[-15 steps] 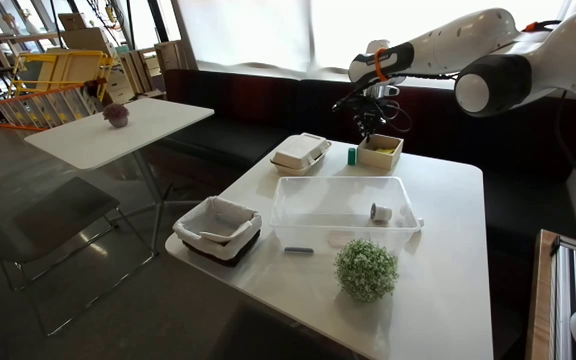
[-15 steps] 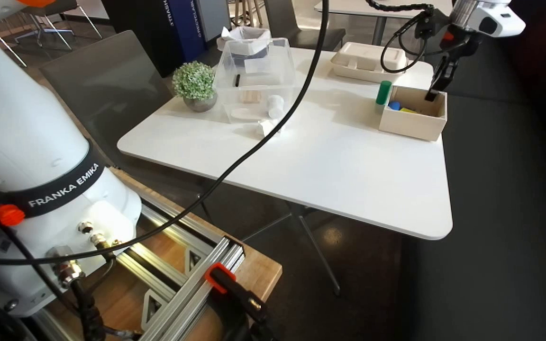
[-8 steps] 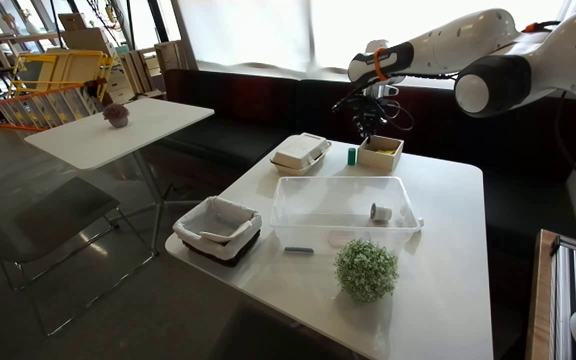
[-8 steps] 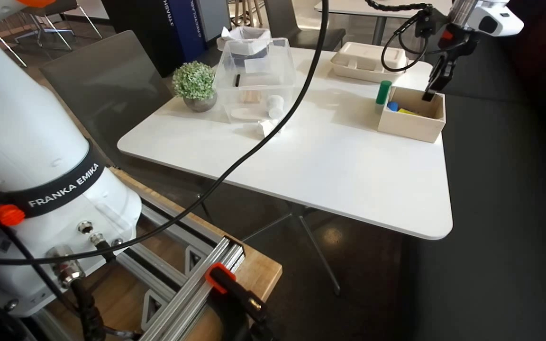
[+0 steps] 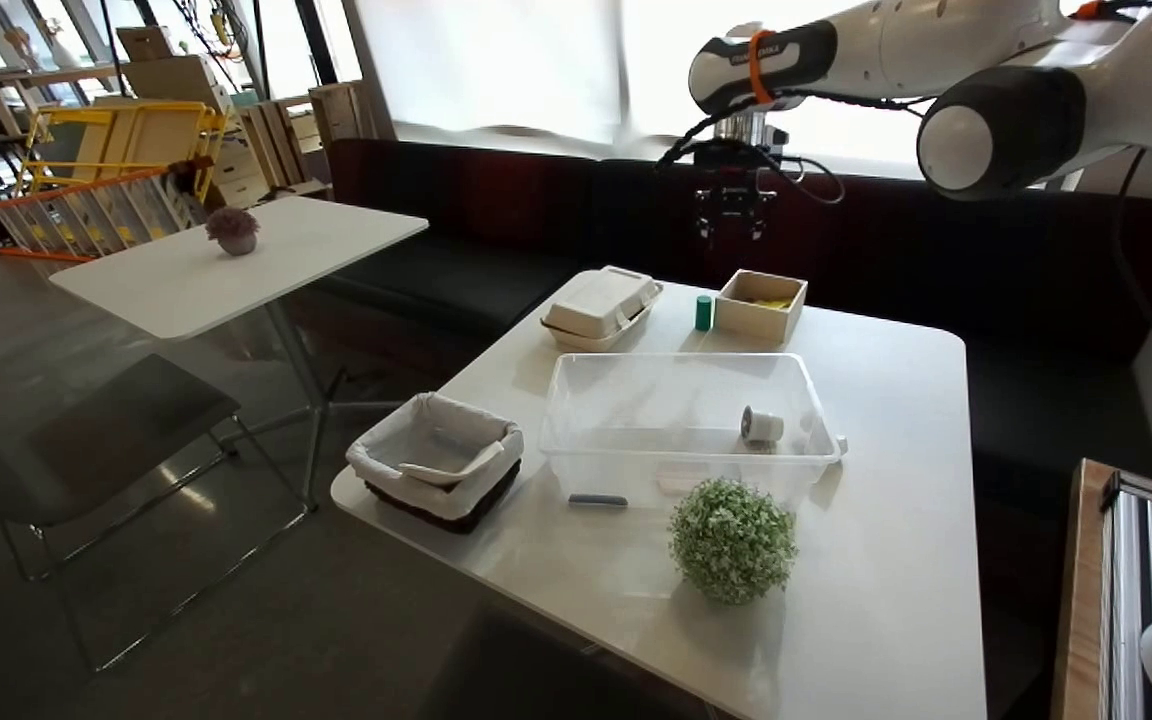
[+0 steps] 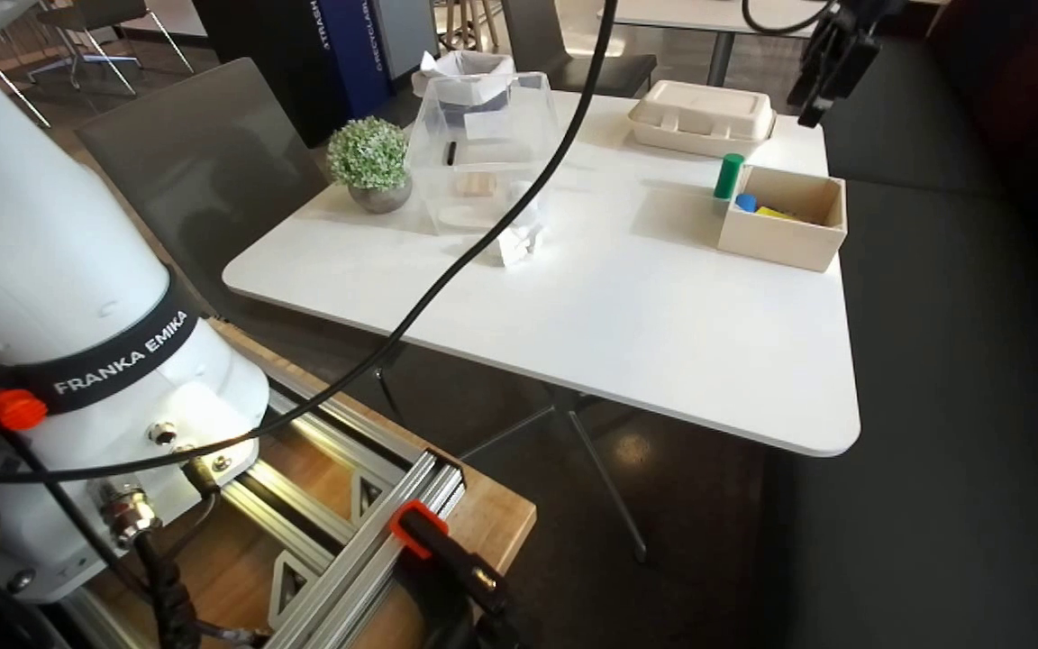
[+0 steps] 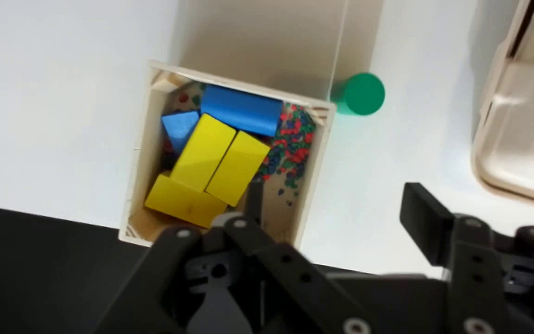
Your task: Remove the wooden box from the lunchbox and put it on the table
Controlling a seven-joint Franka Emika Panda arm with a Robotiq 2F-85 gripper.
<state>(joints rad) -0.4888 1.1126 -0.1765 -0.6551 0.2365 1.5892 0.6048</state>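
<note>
The wooden box [image 5: 751, 320] [image 6: 776, 239] [image 7: 311, 176] is small, tan and open-topped. It stands upright on the table [image 5: 886, 560] [image 6: 618, 315], close to the bench-side edge. In the wrist view, blue and yellow blocks lie inside it with small coloured bits. The lunchbox, a clear plastic tray, sits apart from the box and holds a white cup [image 5: 762, 425]. My gripper [image 5: 733, 225] [image 6: 830, 86] [image 7: 339, 213] hangs above the box, touching nothing. Its jaws are wide apart with nothing between them.
Beside the box stands a green cylinder [image 5: 703, 312] [image 6: 729, 176] [image 7: 364, 94]. A beige clamshell container [image 5: 599, 300] [image 6: 704, 113] lies near it. A lined basket [image 5: 436, 455] and a green plant [image 5: 733, 540] stand farther along the table. A dark bench [image 6: 951, 406] borders one edge.
From the box's far edge my gripper has risen well above it, and its jaws have parted. The box has shifted very slightly.
</note>
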